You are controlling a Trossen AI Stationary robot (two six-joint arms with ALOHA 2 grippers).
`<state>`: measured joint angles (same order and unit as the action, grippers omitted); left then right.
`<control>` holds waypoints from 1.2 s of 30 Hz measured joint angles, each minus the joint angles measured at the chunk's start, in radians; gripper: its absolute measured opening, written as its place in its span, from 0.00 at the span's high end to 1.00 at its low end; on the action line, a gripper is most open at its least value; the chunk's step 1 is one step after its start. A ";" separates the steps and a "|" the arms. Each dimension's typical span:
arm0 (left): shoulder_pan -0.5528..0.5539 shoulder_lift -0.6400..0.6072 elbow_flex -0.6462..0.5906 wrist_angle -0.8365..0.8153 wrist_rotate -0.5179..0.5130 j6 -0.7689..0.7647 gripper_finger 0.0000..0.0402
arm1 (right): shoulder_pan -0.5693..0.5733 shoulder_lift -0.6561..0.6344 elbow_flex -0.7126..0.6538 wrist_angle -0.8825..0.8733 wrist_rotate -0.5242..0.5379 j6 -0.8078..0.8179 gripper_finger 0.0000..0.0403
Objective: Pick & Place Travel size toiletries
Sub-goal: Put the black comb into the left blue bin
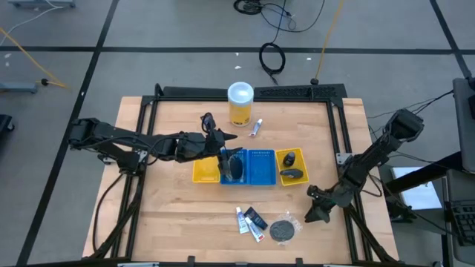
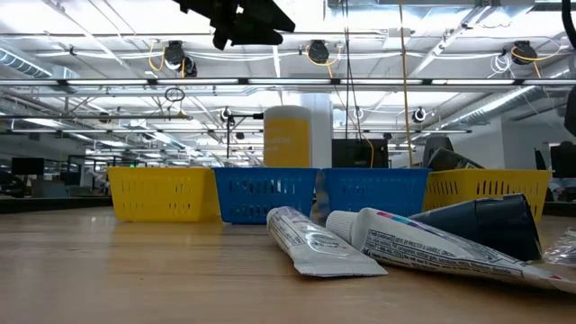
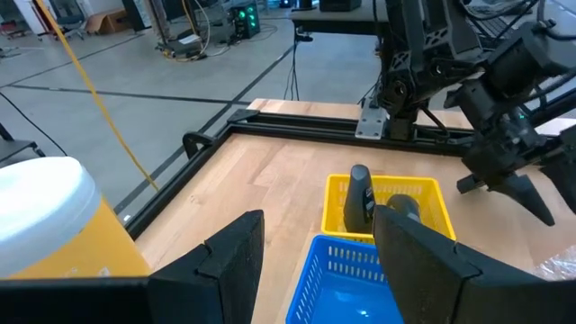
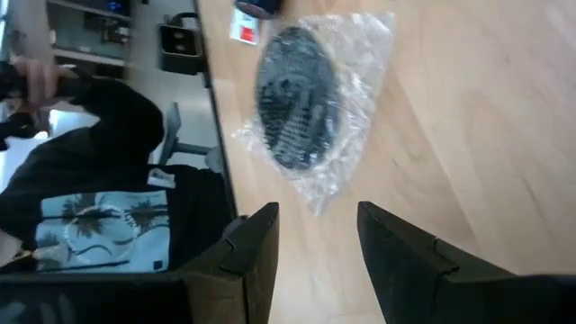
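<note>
Near the table's front edge lie two white tubes (image 1: 241, 220), a dark tube (image 1: 255, 217) and a round black disc in clear wrap (image 1: 282, 230). Another white tube (image 1: 257, 127) lies beside the yellow canister. Two dark oval pieces (image 3: 360, 193) rest in the right yellow tray (image 1: 292, 167). My right gripper (image 1: 310, 215) hovers open just right of the disc (image 4: 301, 99), fingers empty (image 4: 315, 243). My left gripper (image 1: 223, 152) stands open above the blue tray (image 3: 351, 279), nothing between its fingers (image 3: 315, 261).
A tall yellow canister with a white lid (image 1: 240, 104) stands behind the trays. A second yellow tray (image 1: 204, 170) adjoins the blue one (image 1: 252, 167) on the left. A person (image 4: 99, 180) stands beyond the table's edge in the right wrist view. Black frame rails (image 1: 245, 93) border the table.
</note>
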<state>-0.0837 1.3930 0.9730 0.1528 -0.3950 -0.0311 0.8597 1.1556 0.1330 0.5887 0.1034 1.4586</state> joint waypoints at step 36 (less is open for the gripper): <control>0.000 0.000 0.000 0.000 0.000 0.022 0.48 | -0.029 0.247 0.107 -0.025 -0.134 0.077 0.64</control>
<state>-0.0837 1.3930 0.9730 0.1524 -0.3946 -0.0090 0.8304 1.4027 0.2405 0.5638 -0.0307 1.5355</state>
